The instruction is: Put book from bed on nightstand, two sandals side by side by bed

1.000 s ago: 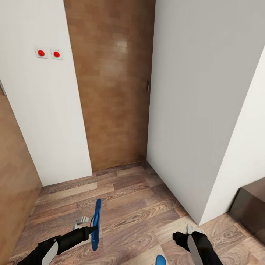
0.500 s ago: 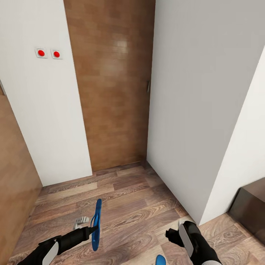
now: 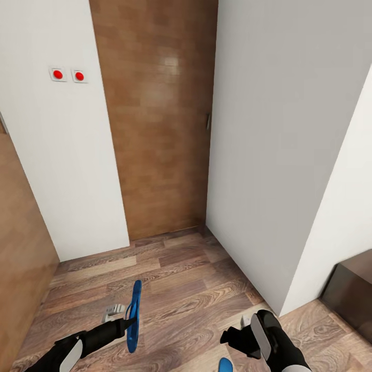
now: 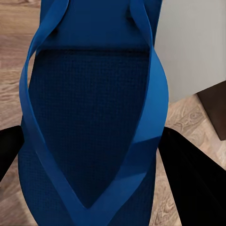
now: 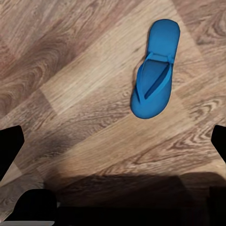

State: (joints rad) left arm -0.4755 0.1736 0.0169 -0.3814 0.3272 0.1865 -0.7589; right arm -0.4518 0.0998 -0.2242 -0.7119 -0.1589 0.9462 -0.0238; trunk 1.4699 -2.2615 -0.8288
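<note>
Low at the head view's left, left tool is clamped on one blue sandal, held edge-on above the wood-plank floor; left wrist view has its sole and straps pinned between the two dark fingers. Right tool hangs empty over the floor, fingers spread wide at the right wrist frame edges. Second sandal lies flat on the planks, strap side up, tip showing at the head view's bottom edge. Ahead: brown door, white walls, two red switches
</note>
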